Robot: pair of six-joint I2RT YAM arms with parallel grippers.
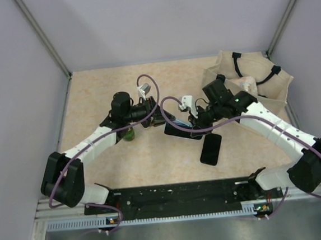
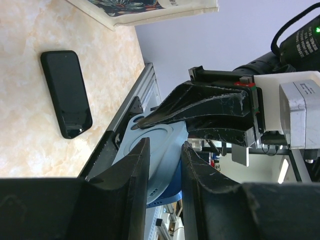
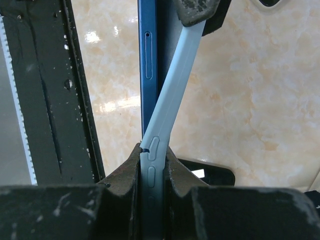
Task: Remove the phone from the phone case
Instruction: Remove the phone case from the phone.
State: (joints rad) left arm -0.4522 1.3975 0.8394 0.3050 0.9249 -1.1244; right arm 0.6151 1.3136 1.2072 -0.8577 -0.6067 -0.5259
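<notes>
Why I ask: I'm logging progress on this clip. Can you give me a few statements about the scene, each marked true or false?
1. The right gripper has its jaws shut on the light blue case. True.
2. The case has fully left the blue phone. False: they part in a wedge but still meet near the right gripper.
3. A black phone lies flat on the table, untouched. True.
4. The tote bag sits at the near left corner. False: it is at the far right.
5. The left gripper is open and idle. False: its jaws clamp the case too.
</notes>
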